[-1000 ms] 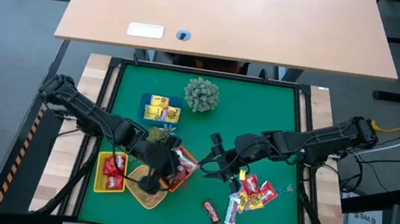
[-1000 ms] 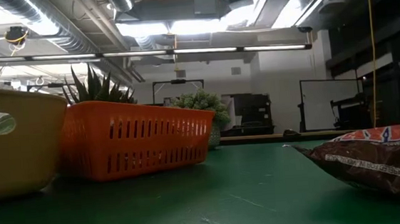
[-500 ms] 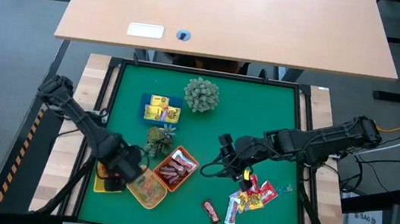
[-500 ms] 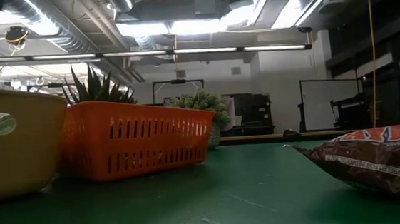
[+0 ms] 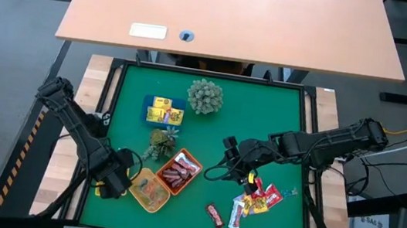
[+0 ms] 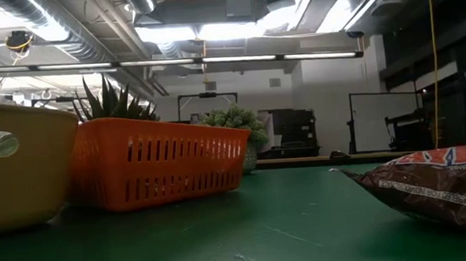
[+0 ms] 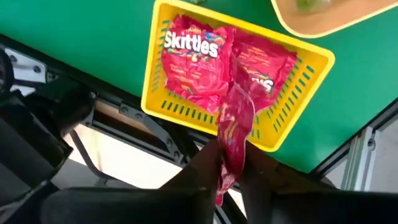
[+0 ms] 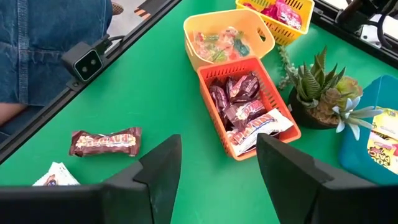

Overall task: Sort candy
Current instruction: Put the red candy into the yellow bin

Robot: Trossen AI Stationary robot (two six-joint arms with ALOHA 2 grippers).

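Note:
My left gripper (image 5: 113, 179) is at the table's near left corner, above the yellow basket (image 7: 153, 74), and is shut on a red candy packet (image 7: 234, 122). Two more red packets (image 7: 189, 59) lie in that basket. My right gripper (image 5: 230, 161) hovers open over the green mat mid-table, touching nothing. Beyond it, the right wrist view shows the orange tray (image 8: 211, 81) of dark brown bars, the pale orange tray (image 8: 194, 30) of clear and greenish pieces, and one brown bar (image 8: 104, 142) on the mat. Loose red, yellow and white candy (image 5: 257, 198) lies right of centre. My left gripper pinches one end of the red packet (image 7: 226, 176) between its two fingers, coming from above and pointing down. The packet hangs below the fingers, over the yellow basket's near wall. I cannot tell whether its lower end touches the packets inside.
A blue tray of yellow packets (image 5: 165, 112), a small succulent (image 5: 161, 140) and a spiky pale green plant ball (image 5: 205, 96) stand on the mat's far half. The brown bar (image 5: 214, 215) on the mat lies near the front edge. In the low view, the orange tray (image 6: 157, 166) and a brown bar (image 6: 437, 185) show.
My left gripper has moved from above the orange trays toward the table's left and near edges. It now hangs over the yellow basket with the red packet.

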